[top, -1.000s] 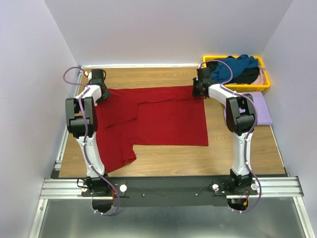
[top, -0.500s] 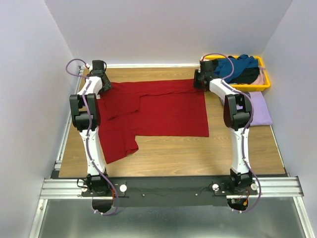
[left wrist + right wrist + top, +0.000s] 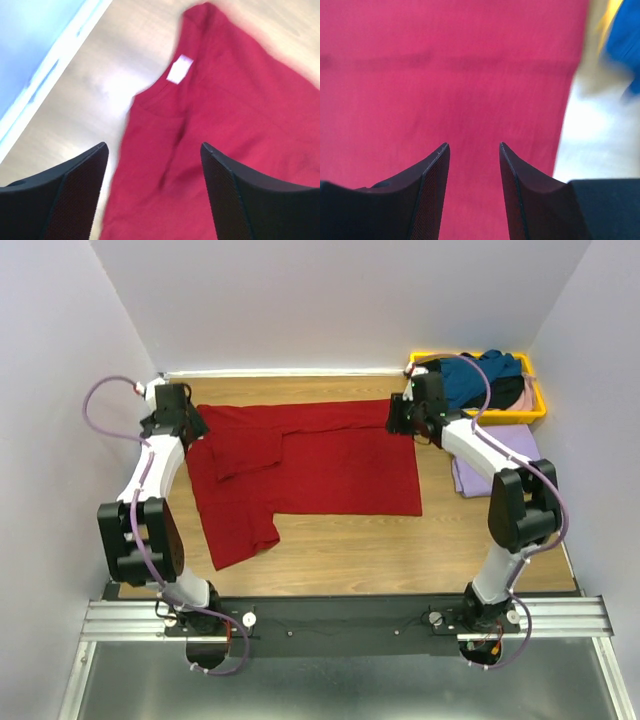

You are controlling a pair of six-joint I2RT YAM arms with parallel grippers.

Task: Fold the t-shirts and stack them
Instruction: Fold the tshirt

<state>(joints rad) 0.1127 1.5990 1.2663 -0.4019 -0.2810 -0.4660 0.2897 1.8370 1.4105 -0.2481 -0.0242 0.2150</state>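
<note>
T-shirts are at three stages, as I judge it. The dark red t-shirt (image 3: pixel 330 465) lies spread across the middle of the worktop (image 3: pixel 340 550), its collar toward the left edge. Its far sleeve is turned in over the body, while the near sleeve juts out toward the near edge, so I'd call this one barely started. The lavender t-shirt (image 3: pixel 522 443) sits folded by the right edge, partly hidden under my right arm; it looks like the one finished piece and the base of the stack. The yellow tray (image 3: pixel 535 408) in the far right corner holds a heap with a teal blue t-shirt (image 3: pixel 490 375) on top and darker and pale cloth under it, all unfolded. My left claw (image 3: pixel 197 428) hangs over the collar end with its fingers wide apart and nothing between them, as its own view (image 3: pixel 153 150) shows. My right claw (image 3: pixel 397 422) is over the far hem corner, about half spread (image 3: pixel 473 146) and gripping nothing. Most of the job is left.
</note>
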